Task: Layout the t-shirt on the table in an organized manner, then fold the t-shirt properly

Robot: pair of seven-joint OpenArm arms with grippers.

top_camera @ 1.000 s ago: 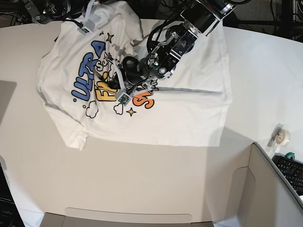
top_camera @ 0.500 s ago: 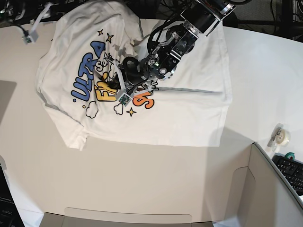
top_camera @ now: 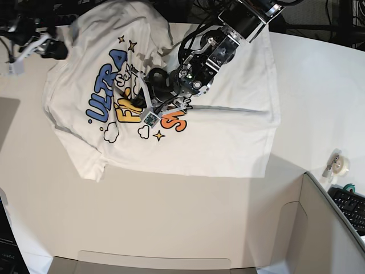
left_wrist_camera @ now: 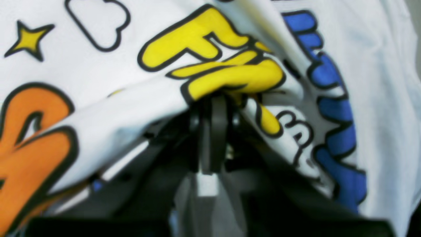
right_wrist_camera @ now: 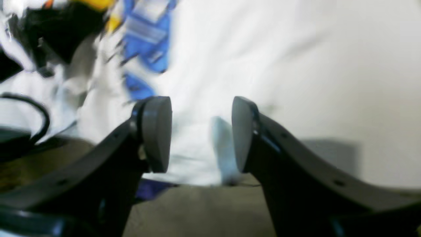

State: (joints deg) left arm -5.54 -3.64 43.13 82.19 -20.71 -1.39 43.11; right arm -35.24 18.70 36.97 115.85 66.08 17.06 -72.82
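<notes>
1. The t-shirt (top_camera: 217, 131) lies print-up on the far half of the tabletop (top_camera: 171, 211), partly spread: its right part is fairly flat, its left part rumpled, with a sleeve pointing near-left.
2. The coloured lettering sits left of the shirt's middle, and cloth is bunched there around the yellow letters.
3. The left tool (left_wrist_camera: 210, 108) rests on that bunch. In the left wrist view its dark fingers stand close together under a fold of printed fabric (left_wrist_camera: 230, 75), which drapes over their tips. Whether they pinch the cloth or have let it go cannot be told.
4. The left arm reaches in from the far right, across the shirt's upper part.
5. The right tool (right_wrist_camera: 201, 131) is at the far left corner, just beside the shirt's left edge. Its jaws stand apart with nothing between them; the view is blurred.
6. At the near right, a grey box corner (top_camera: 331, 228) stands on the tabletop, with a tape roll (top_camera: 340, 165) and a keyboard (top_camera: 351, 206) by it.
</notes>
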